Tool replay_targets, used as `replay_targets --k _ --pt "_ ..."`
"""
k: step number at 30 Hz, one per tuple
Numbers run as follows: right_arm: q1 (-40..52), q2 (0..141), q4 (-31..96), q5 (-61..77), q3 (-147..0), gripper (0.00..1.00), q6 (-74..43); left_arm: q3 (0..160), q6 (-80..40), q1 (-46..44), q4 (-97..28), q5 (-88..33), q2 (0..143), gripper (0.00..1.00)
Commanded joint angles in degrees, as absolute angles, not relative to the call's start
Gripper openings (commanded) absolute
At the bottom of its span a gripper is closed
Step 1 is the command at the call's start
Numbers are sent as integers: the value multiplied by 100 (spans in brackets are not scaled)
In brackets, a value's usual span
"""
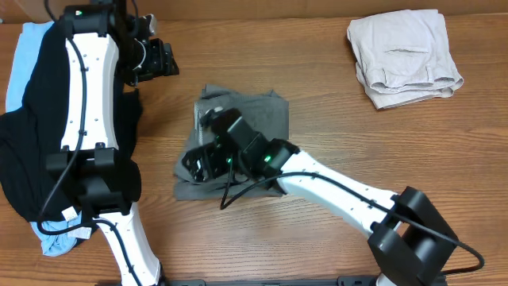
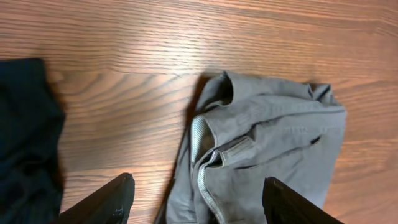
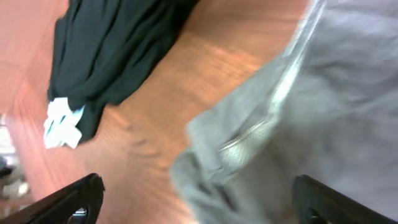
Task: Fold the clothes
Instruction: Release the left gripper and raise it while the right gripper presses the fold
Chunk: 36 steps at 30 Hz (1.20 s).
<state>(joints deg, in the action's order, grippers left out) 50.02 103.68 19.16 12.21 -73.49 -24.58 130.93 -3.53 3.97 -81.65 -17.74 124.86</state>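
One pair done, we judge: beige shorts [image 1: 405, 57], far right of grey shorts [image 1: 258, 115] lying half folded under right gripper [image 1: 198, 163]; black pile [image 1: 24, 159] to their left waits; left gripper [image 1: 161, 57] nearby, both spread wide, empty

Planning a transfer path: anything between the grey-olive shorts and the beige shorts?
Nothing. In the overhead view, the stretch from the grey-olive shorts to the beige shorts is bare wooden table.

Wooden table [image 1: 317, 87]; grey-olive shorts [image 1: 262, 119] centre; beige shorts [image 1: 405, 56] far-right; black garment [image 1: 32, 119] left
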Motion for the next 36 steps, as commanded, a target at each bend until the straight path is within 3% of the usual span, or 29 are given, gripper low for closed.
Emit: replay_targets --k 1,8,10,13,15,19,36 --pt "4847 10215 2340 1197 -7881 100 -2268 13218 -425 373 -8160 -1737 12499 70" --pt "4005 9891 4547 902 -8519 100 -2248 13216 -427 373 -8090 -1737 12499 73" --pt "3850 9963 4834 906 -8460 86 -2141 13216 -427 364 -8047 -1739 12499 73" --pt "3763 10151 5011 952 -8261 56 -1894 13216 -429 344 -8005 -1739 12499 74" --pt "3778 10322 4936 1072 -8086 24 -1761 13216 -427 329 -7990 -1739 12499 74" --pt "3824 10641 4960 1149 -7975 4 -1608 13216 -427 329 -7964 -1737 12499 74" --pt "3739 11485 5557 1203 -7907 4 -1194 13216 -427 329 -7856 -1734 12499 77"
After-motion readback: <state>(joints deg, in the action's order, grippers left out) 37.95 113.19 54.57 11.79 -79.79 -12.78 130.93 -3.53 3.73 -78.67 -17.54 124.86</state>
